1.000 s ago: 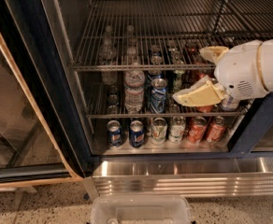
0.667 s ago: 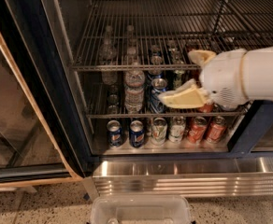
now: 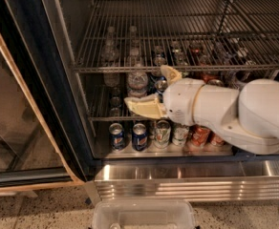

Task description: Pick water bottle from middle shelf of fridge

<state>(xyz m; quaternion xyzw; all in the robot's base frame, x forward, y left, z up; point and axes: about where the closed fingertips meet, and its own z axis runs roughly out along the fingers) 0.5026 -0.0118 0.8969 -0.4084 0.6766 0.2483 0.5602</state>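
The water bottle [image 3: 137, 80], clear with a ribbed body, stands on the middle shelf [image 3: 100, 119] of the fridge [image 3: 58, 80], left of centre. My gripper [image 3: 146, 86] is inside the fridge, right at the bottle. Its two cream fingers are open: one [image 3: 170, 73] rises to the bottle's upper right, the other [image 3: 143, 107] lies across in front of its base. The bottle's lower part is hidden behind that finger. My white arm [image 3: 225, 111] comes in from the right and covers the shelf's right half.
Soda cans [image 3: 139, 136] line the fridge floor below the gripper. An upper wire rack [image 3: 154, 32] hangs just above it. The open glass door [image 3: 15, 104] stands at the left. A ribbed steel base panel [image 3: 187, 185] and a clear plastic bin [image 3: 144, 216] lie in front.
My arm has moved left along the middle shelf, from beside the cans at the right to the water bottle. The fingers have stayed open.
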